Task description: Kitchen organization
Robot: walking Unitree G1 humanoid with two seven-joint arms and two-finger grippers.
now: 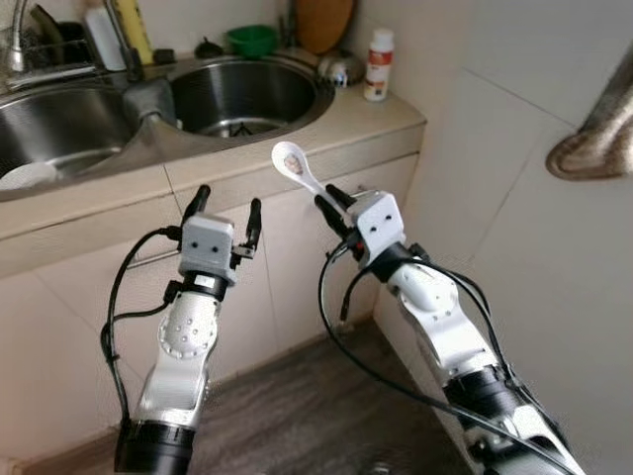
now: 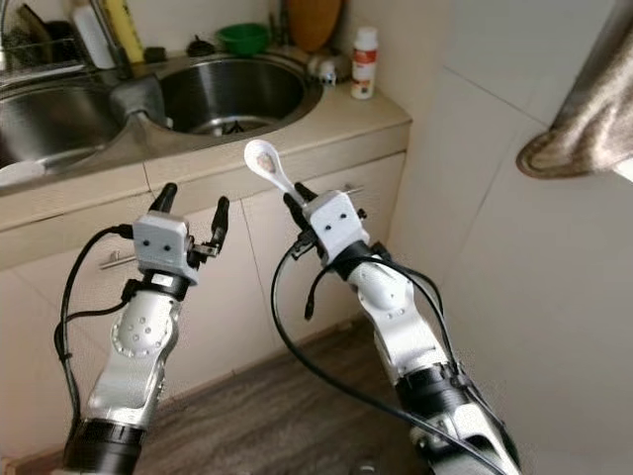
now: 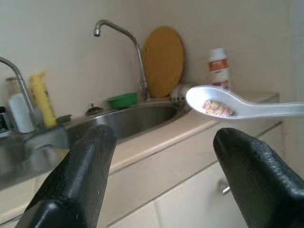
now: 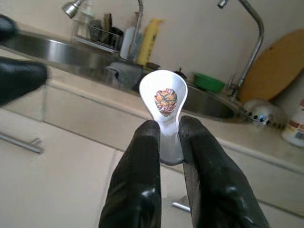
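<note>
While it is pinched by its handle between the two black fingers of the right gripper (image 1: 331,205), a white spoon (image 1: 298,168) is held in the air in front of the cabinet doors, just below the edge of the counter (image 1: 376,124). Its long axis is tilted, with the bowl raised up and away from the robot toward the sink (image 1: 247,94) and the handle running back down into the fingers. The spoon looks smooth and glossy, like ceramic or plastic, with an oval bowl bearing a small orange and pink patterned patch inside.

The left gripper (image 1: 226,211) is held beside it at about the same height, its fingers spread wide with nothing between them; their pads (image 3: 76,185) are seen to be finely textured black rubber.

On the beige counter a round steel basin is set, with a curved metal tap (image 3: 123,42) behind it. A round wooden board (image 3: 164,61) is leaned upright against the wall, near a green bowl (image 1: 249,40), a yellow bottle (image 3: 42,97) and a white bottle (image 1: 378,64) with a red label whose writing cannot be read
</note>
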